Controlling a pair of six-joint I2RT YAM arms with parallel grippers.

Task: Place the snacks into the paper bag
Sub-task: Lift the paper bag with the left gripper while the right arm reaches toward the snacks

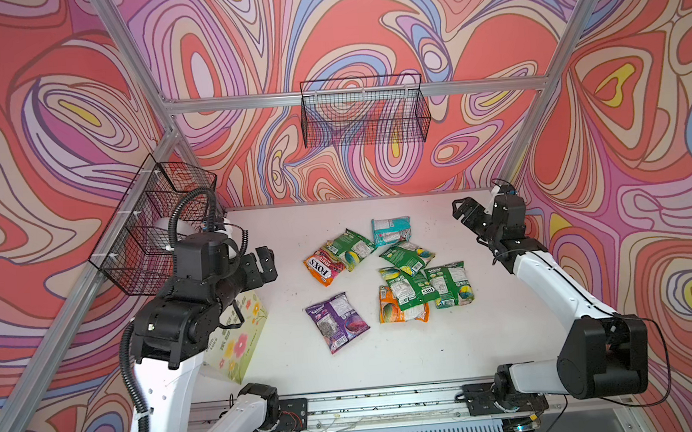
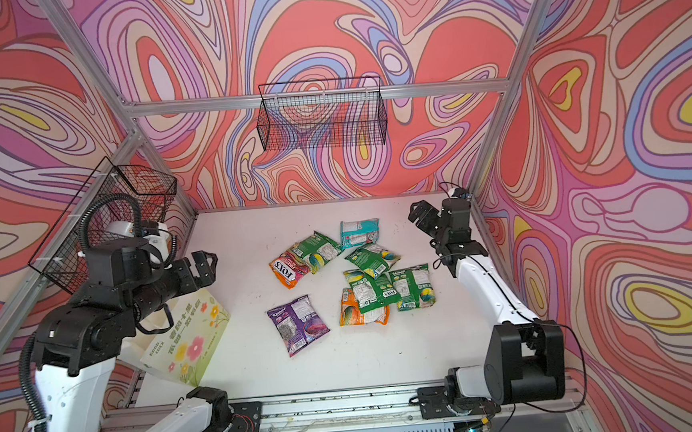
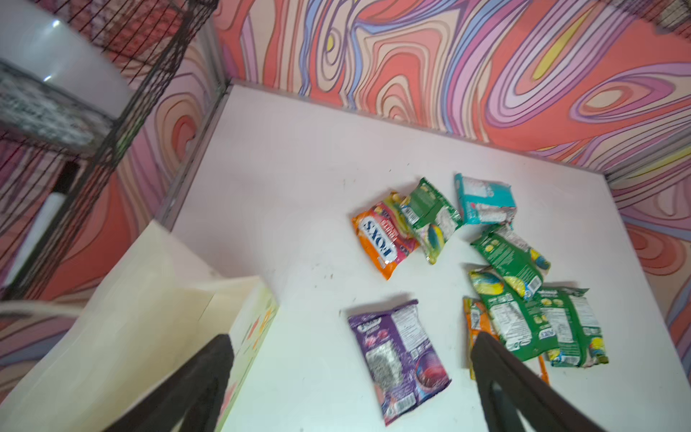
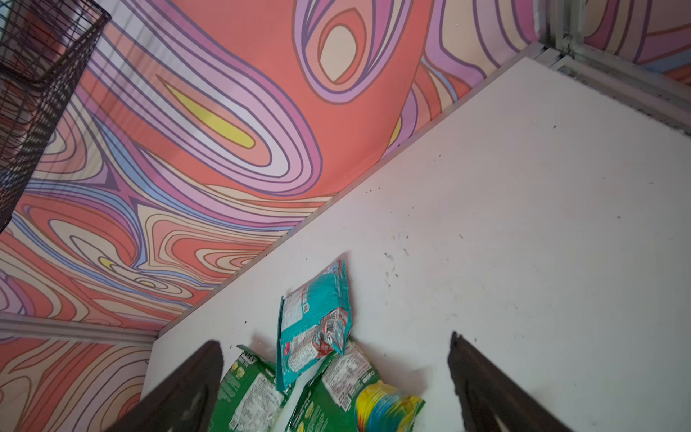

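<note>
Several snacks lie loose mid-table in both top views: a purple packet (image 1: 337, 322) nearest the front, an orange "FOX'S" packet (image 1: 323, 266), a teal packet (image 1: 391, 230) farthest back and green packets (image 1: 449, 285) overlapping another orange one. The paper bag (image 1: 240, 337), with flower print, stands at the front left, partly under the left arm; its open mouth (image 3: 149, 318) shows in the left wrist view. My left gripper (image 1: 267, 264) hangs open and empty just beyond the bag. My right gripper (image 1: 463, 211) is open and empty at the back right, near the teal packet (image 4: 314, 325).
A black wire basket (image 1: 364, 115) hangs on the back wall. Another wire basket (image 1: 157, 222), holding a white roll, hangs on the left wall close behind the left arm. Aluminium frame posts stand at the corners, and a rail (image 1: 390, 401) runs along the table's front.
</note>
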